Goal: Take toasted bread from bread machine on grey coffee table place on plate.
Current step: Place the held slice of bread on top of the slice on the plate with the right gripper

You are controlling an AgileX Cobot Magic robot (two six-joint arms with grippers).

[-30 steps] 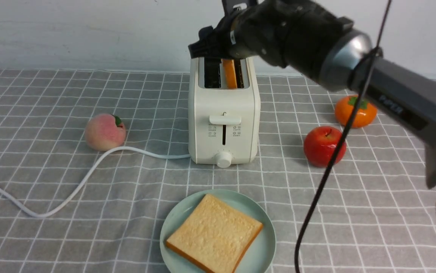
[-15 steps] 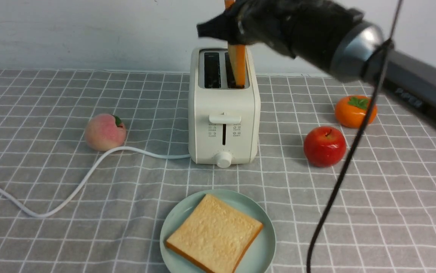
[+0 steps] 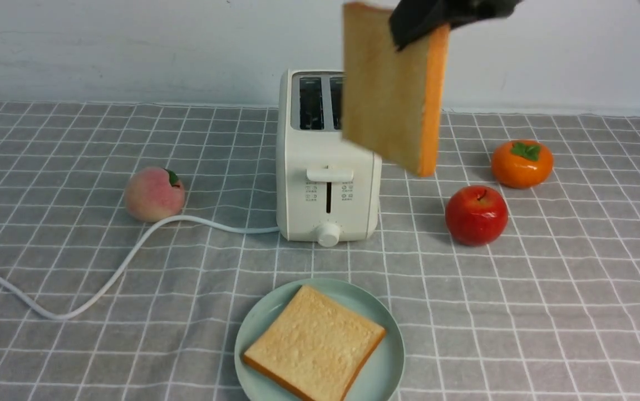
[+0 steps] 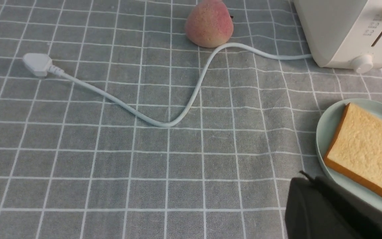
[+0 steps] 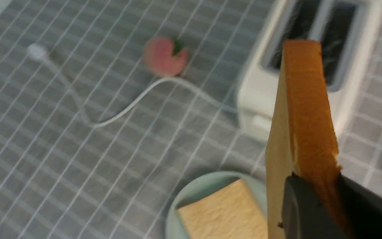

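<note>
Gripped in the right gripper (image 5: pixel 314 202), one toast slice (image 3: pixel 389 89) is held upright, clear of the toaster (image 3: pixel 328 184) and partly hiding it — the other slice (image 3: pixel 315 342) is borne flat on the plate (image 3: pixel 381 365), in front of the toaster on the grey-clothed table (image 3: pixel 197 312). The left gripper (image 4: pixel 327 209) is closed. The apple (image 3: pixel 476 215) and persimmon (image 3: pixel 521 164) are seen right of the toaster, the peach (image 3: pixel 154 194) left.

Pale wall (image 3: pixel 131 50), faintly scuffed, behind right fingers (image 3: pixel 412 25). Below them: table (image 3: pixel 520 312), grey cloth, white grid, wrinkled.
</note>
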